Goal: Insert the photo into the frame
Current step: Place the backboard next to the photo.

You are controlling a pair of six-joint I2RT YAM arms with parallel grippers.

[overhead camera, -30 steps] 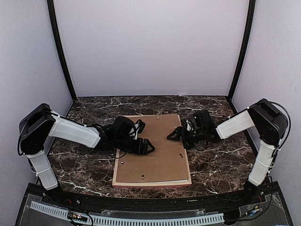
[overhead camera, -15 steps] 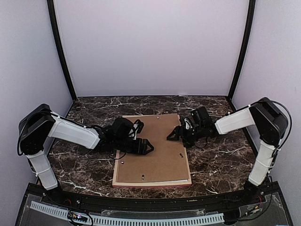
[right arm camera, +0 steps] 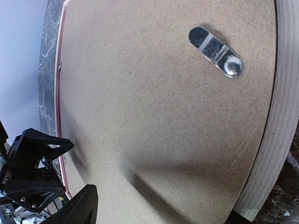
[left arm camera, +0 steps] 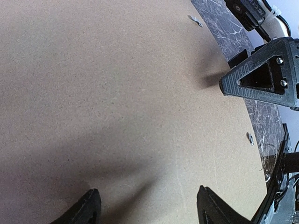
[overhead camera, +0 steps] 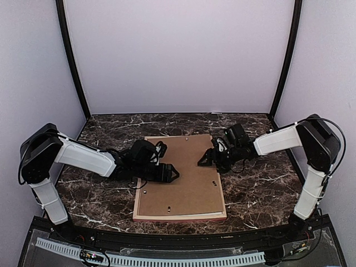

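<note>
Top external: the frame [overhead camera: 179, 217] lies face-down, long axis near-to-far. Left gripper [overhead camera: 172, 173] and right gripper [overhead camera: 204, 161] flank its middle, jaws apart, empty.

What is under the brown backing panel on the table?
Only the frame shows, its pale rim edging the backing panel. Whatever lies beneath the panel, the photo included, is covered and cannot be seen.

Left arm [overhead camera: 83, 157], 9 o'clock in top view: white link shells, black joint housings, black wrist. Right arm [overhead camera: 278, 142], 3 o'clock: same white-and-black build, thin black cable looping past elbow joint. Right gripper [overhead camera: 202, 161]: black plastic. Its finger [left arm camera: 229, 85] triangular, recessed centre, two silver screws at 3 o'clock edge. White cable tie [left arm camera: 273, 11] on wrist wiring.
</note>
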